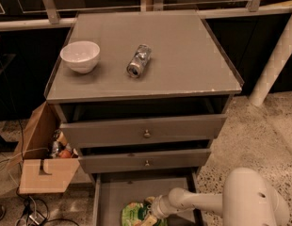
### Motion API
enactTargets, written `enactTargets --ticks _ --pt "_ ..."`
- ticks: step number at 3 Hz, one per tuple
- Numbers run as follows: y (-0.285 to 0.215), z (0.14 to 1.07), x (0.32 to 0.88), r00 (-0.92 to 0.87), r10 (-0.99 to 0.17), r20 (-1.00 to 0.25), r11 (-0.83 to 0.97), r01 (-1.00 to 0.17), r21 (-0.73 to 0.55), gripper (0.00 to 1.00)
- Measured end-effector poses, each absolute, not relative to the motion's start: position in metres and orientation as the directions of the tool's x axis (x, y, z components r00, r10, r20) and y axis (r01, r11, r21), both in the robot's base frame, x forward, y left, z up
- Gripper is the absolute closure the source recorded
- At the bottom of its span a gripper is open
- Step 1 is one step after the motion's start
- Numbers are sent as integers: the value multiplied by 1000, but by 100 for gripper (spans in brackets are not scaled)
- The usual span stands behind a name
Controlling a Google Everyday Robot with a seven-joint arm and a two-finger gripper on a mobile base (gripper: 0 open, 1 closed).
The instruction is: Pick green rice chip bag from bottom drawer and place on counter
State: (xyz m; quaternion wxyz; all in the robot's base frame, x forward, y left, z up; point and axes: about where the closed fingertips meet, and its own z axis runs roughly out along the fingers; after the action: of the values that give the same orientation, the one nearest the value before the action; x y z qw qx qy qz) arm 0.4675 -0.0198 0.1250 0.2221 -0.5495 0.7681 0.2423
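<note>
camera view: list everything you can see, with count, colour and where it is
counter: one, grey, top of the drawer cabinet
bowl: one, white, left side of the counter
can: one, silver, lying on its side mid-counter, right of the bowl
knobbed drawers: two, grey, below the counter, both slightly open
bottom drawer: one, grey, pulled out at the cabinet's foot
green rice chip bag: one, light green, inside the bottom drawer
cardboard box: one, brown, on the floor left of the cabinet
cables: a few, dark, floor at lower left
post: one, white, right of the cabinet
arm: one, white, lower right, reaching into the bottom drawer
tool: one, at the bag
</note>
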Motion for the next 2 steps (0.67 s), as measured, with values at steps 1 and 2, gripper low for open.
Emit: enactTargets --ticks 1,2 --pt "-20 125 467 -297 -737 -607 279 -952 128 66" --pt "-20 125 467 -297 -737 -607 279 -952 128 89"
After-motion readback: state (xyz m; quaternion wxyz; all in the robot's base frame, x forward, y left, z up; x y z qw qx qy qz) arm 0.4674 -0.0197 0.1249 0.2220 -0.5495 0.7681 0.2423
